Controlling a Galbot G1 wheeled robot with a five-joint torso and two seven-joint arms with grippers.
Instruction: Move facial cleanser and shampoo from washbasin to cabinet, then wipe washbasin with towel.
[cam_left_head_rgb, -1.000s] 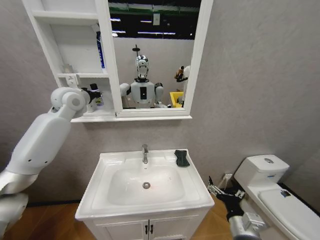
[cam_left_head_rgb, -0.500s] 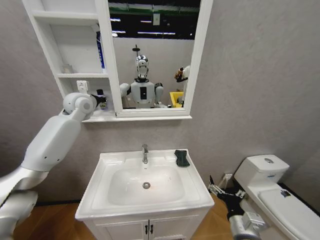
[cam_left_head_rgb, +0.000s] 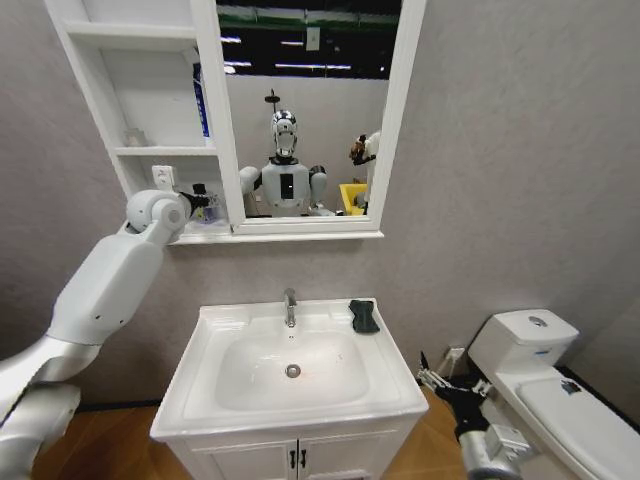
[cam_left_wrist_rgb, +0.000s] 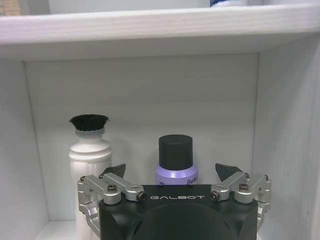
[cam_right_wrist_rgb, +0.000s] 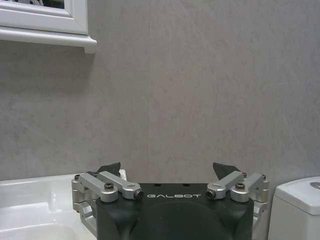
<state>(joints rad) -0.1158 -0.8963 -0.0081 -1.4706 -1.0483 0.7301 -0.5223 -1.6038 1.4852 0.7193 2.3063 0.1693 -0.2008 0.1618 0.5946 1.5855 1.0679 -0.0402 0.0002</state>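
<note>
A: Where are the bottles?

B: Both stand on the lowest shelf of the cabinet (cam_left_head_rgb: 140, 90): a white bottle (cam_left_wrist_rgb: 90, 150) with a black bristly top, and just beside it a lilac bottle (cam_left_wrist_rgb: 175, 162) with a black cap. The left gripper (cam_left_wrist_rgb: 170, 172) sits right in front of the lilac one, spread wide, holding nothing.

A: And the towel?

B: The towel (cam_left_head_rgb: 364, 316) lies folded on the washbasin (cam_left_head_rgb: 190, 400) rim, to the right of the tap (cam_left_head_rgb: 290, 305). It looks soft and light, so I'd pinch it from above across the fold; it may sag or unfold once lifted.

A: The surface?

B: Glossy white ceramic, probably slick, with a rounded bowl. A toilet (cam_left_head_rgb: 545, 375) stands close on the right, grey wall behind. The right gripper (cam_left_head_rgb: 447, 385) hangs low between washbasin and toilet, also spread open and empty.
</note>
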